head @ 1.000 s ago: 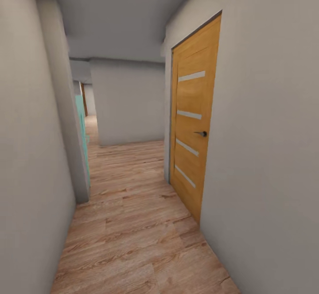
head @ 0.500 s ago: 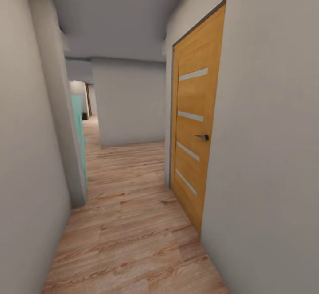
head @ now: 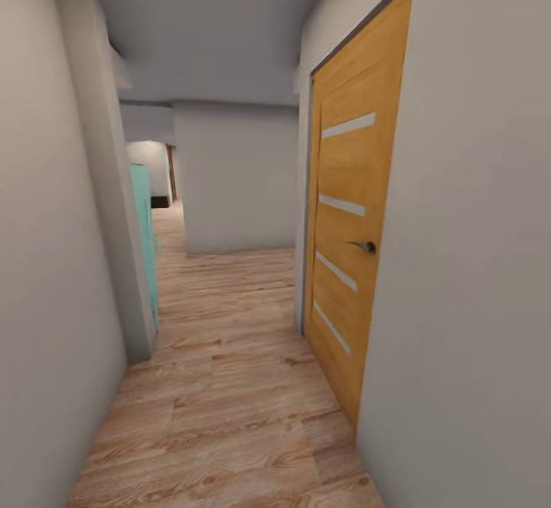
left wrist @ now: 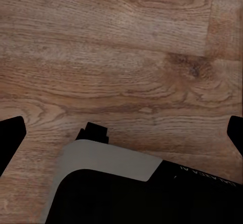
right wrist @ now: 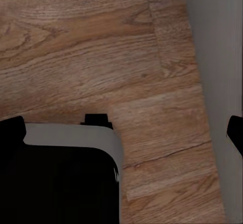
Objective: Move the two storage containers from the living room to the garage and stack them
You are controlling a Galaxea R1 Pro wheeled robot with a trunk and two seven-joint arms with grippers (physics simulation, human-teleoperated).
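A narrow corridor with light wood-plank flooring (head: 229,385) is seen, flanked by an orange wooden door with pale stripes (head: 348,210). Both the left gripper (left wrist: 121,133) and right gripper (right wrist: 121,128) are spread wide, nothing held, with planks beneath them and a grey wall (right wrist: 217,57) beside the right one. The orange-red bins cannot be located.

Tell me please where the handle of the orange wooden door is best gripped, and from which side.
Grip the dark lever handle on its thin bar, near the free end. The bar lies level and stands out from the closed wooden door, so probably come from the hallway side, one finger above it and one below.
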